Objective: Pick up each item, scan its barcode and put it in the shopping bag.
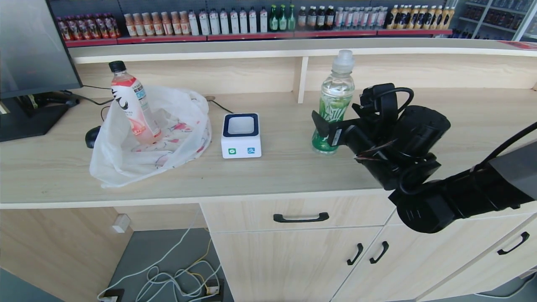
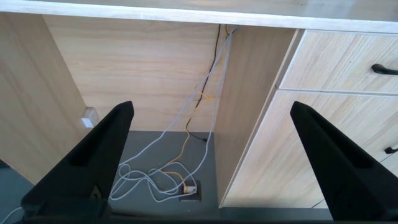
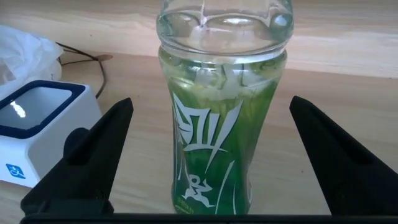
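We keep our right gripper (image 3: 211,106) spread wide. The green bottle (image 3: 214,149) stands upright on the counter (image 1: 277,176), straight ahead and lined up between its fingers, with the scanner (image 1: 241,134) leftward.

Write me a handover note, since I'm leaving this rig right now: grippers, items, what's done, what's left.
Left gripper: open, holding nothing, low in front of the cabinet below the counter.
Right gripper: open, one finger either side of the green bottle, not closed on it.
Green bottle: upright on the counter, on the right of the scanner.
Pink bottle: leaning inside the bag, on the left of the scanner.
Done: pink bottle bagged; I cannot tell whether it was scanned.
Left: grip the green bottle, show its barcode to the scanner, put it in the bag.
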You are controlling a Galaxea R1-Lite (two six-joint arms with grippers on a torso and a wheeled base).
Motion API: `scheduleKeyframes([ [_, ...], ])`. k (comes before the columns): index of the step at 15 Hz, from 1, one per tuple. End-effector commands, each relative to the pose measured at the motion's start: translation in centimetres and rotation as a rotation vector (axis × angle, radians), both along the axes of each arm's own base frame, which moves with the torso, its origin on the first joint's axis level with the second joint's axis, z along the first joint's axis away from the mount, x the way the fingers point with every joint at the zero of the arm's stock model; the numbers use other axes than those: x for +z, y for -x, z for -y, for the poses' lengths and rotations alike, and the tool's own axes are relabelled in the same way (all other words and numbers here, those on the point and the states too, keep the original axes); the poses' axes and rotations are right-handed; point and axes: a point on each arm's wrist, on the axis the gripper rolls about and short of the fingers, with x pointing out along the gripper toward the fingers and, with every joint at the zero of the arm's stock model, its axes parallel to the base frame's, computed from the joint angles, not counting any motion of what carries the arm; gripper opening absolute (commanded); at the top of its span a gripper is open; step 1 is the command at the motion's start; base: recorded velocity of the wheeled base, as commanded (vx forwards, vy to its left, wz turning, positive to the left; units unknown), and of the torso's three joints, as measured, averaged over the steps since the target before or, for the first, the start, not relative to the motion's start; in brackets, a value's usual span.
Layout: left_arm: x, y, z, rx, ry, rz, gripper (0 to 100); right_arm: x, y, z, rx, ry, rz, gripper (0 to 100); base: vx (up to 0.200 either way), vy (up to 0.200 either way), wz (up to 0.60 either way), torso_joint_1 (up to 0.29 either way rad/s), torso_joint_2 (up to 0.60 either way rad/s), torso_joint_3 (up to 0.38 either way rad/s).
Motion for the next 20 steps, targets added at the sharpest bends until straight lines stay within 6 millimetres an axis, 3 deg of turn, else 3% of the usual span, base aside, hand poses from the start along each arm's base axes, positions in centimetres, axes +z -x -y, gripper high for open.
scheduleKeyframes([
  [1, 0.0, 0.0, 0.0, 0.002, 0.000, 0.001, 100, -0.1, -0.4, -0.1, -0.006, -0.004, -0.004, 100, 0.000, 0.000, 0.00, 0.000, 0.00, 0.000],
  [7, 0.0, 0.0, 0.0, 0.000, 0.000, -0.001, 100, 1.3, -1.6, -0.9, -0.036, -0.028, -0.001, 100, 0.000, 0.000, 0.00, 0.000, 0.00, 0.000],
  [20, 0.0, 0.0, 0.0, 0.000, 0.000, -0.001, 100, 0.6, -3.2, -1.6, -0.103, -0.045, -0.002, 100, 0.000, 0.000, 0.00, 0.000, 0.00, 0.000],
])
